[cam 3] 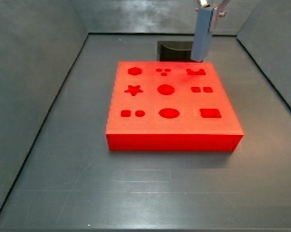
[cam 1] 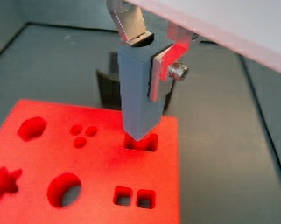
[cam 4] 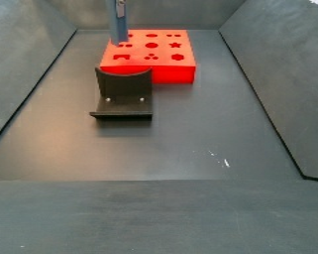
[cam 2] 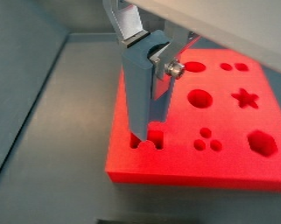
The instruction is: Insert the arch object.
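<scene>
The grey table (cam 3: 57, 181) carries the red board (cam 3: 148, 129), which lies flat with its shaped holes facing up. The dark fixture (cam 4: 122, 94) stands just behind one edge of the board.

In both wrist views the arch object (cam 1: 139, 96) shows as a tall blue-grey bar. It hangs upright from the gripper (cam 1: 154, 57), and the jaws are clamped on its upper part. Its notched lower end sits right at the arch hole (cam 2: 149, 140) near the board's corner. It is still above the board, not yet entered.

I judge the piece to be rigid and light, with smooth faces that could slip or pivot in the pads if the end catches the hole's rim. The hold on the flat side faces, high up, keeps the notched end free. But the long overhang means any tilt is magnified at the tip, so I would press down gently and keep it vertical
</scene>
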